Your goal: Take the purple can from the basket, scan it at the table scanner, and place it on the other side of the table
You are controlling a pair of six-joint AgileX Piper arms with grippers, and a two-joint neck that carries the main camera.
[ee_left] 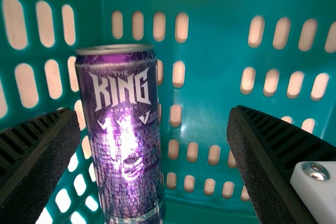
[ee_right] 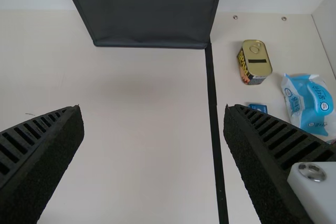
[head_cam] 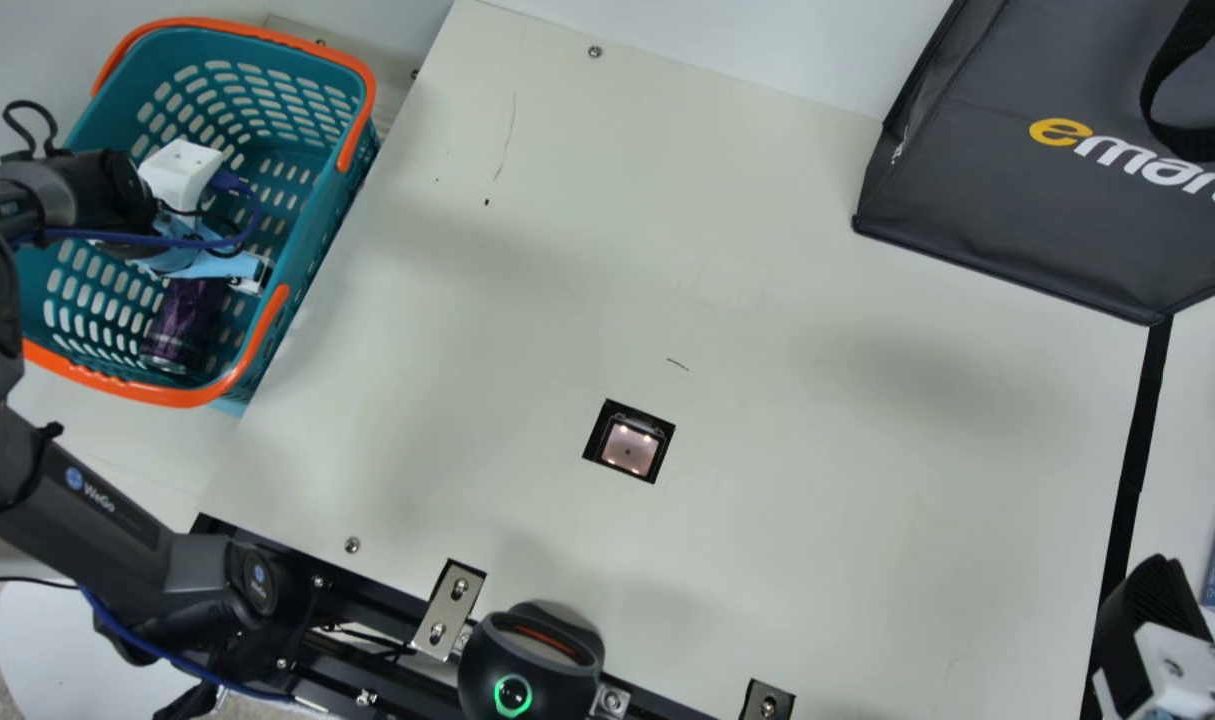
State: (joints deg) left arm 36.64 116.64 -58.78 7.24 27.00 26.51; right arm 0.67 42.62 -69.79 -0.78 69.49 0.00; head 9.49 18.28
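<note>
My left gripper (head_cam: 252, 272) is down inside the teal basket (head_cam: 312, 235), just beside the purple can (head_cam: 185, 325) lying there. In the left wrist view the purple can (ee_left: 126, 135) shows between the open fingers of my left gripper (ee_left: 153, 129), nearer one finger, with a wide gap to the other. The table scanner (head_cam: 630, 445) is set in the tabletop, its window lit. At the main view's lower right is my right gripper (head_cam: 1132, 625); its fingers stand wide apart with nothing between them in the right wrist view, my right gripper (ee_right: 153, 129).
The basket's orange handles (head_cam: 265, 340) rise along its rim. A dark bag (head_cam: 1007, 220) stands at the back right. Beyond the black tape line (ee_right: 213, 114) lie a tin (ee_right: 255, 62), a blue box (ee_right: 258, 107) and a light-blue packet (ee_right: 310, 103). A round black device (head_cam: 532, 660) sits at the near edge.
</note>
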